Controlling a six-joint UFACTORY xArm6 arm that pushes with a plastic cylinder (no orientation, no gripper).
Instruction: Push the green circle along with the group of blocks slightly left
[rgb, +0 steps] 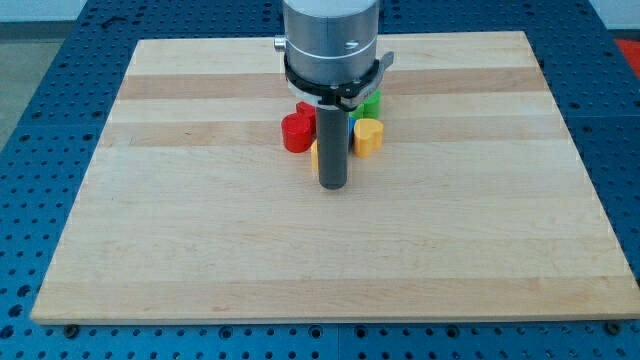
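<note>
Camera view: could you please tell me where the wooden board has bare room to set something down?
Bare patches: the whole strip along the view's bottom edge of the wooden board, plus both side margins. It is crowded at top centre, where the red block, yellow heart block and green block cluster around my tip.

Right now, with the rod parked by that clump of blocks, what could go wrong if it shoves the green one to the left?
1. My tip sits at the view's bottom edge of the cluster, not right of the green block, so a leftward sweep may miss it.
2. The arm hides part of the group, so contact is hard to judge.
3. The red block and yellow block sit on opposite sides, so the group could scatter.
</note>
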